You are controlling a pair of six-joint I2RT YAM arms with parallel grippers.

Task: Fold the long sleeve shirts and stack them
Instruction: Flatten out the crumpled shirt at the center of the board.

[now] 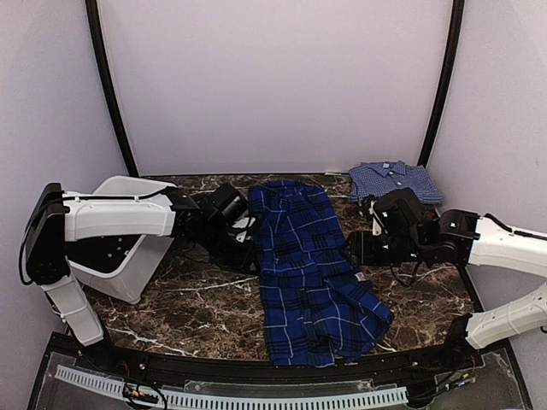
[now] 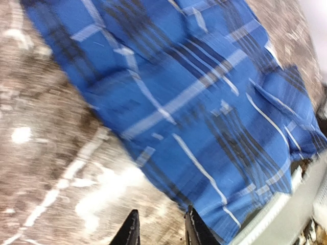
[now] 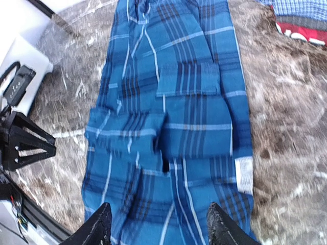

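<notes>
pale lilac walls [image 1: 273, 85] around a brown marble table [image 1: 192, 299]

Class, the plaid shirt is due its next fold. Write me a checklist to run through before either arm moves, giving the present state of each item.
1. Plaid shirt lies as a long strip on the table: ok.
2. Its near end squared up: not ok, it flares rightward.
3. Right gripper open, above the cloth: ok.
4. Left gripper open, nothing between its fingers: ok.
5. Folded check shirt waiting far right, red cloth beneath it: ok.
6. Sleeves tucked inside: cannot tell.
</notes>
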